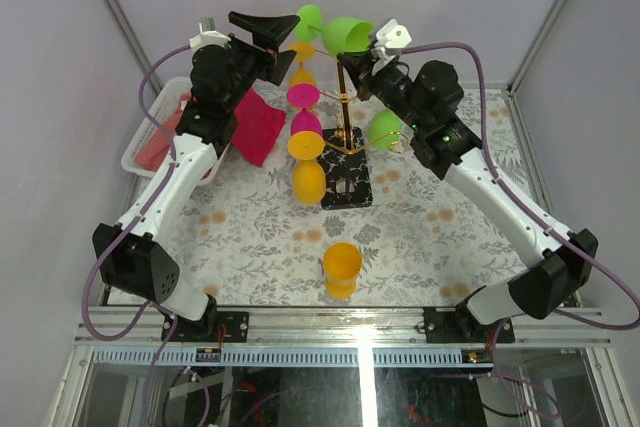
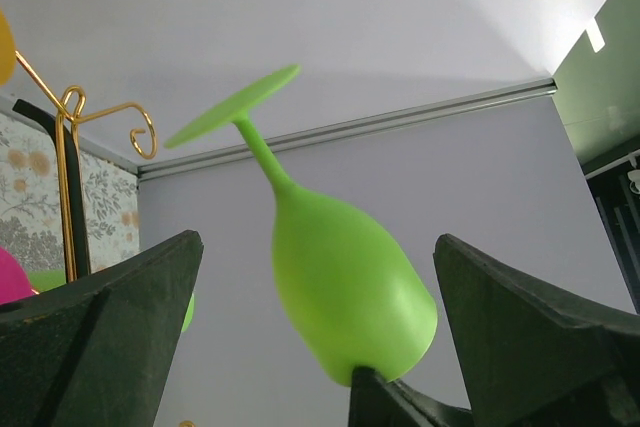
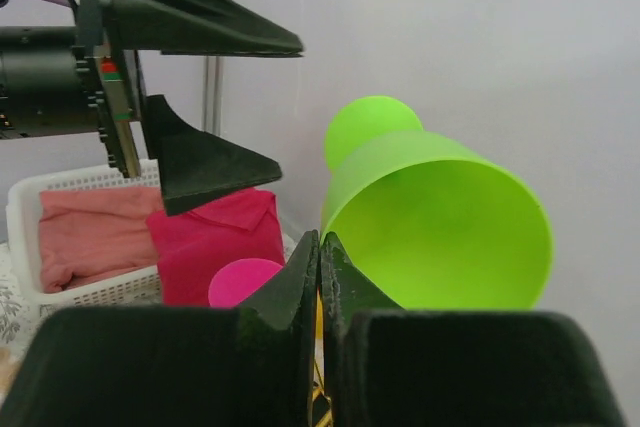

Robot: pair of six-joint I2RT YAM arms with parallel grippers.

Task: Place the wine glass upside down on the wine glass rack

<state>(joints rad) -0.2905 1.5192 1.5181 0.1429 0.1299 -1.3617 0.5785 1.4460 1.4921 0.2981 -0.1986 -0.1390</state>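
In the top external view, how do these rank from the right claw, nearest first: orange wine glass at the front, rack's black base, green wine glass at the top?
1. Green wine glass: held in the right claw, top.
2. Black base: centre, under the rack.
3. Orange wine glass: near the front edge.

We see a lime-green glass (image 1: pixel 347 34), a gold wire rack (image 1: pixel 343 97) on a black base (image 1: pixel 347 183) with a pale pattern, a magenta glass (image 1: pixel 303 97), orange glasses (image 1: pixel 305 145), an orange cup (image 1: pixel 341 269), a white cover (image 1: pixel 250 237) printed with grey leaves and peach flowers, a magenta cloth (image 1: pixel 257 127), and a white basket (image 1: pixel 138 147).
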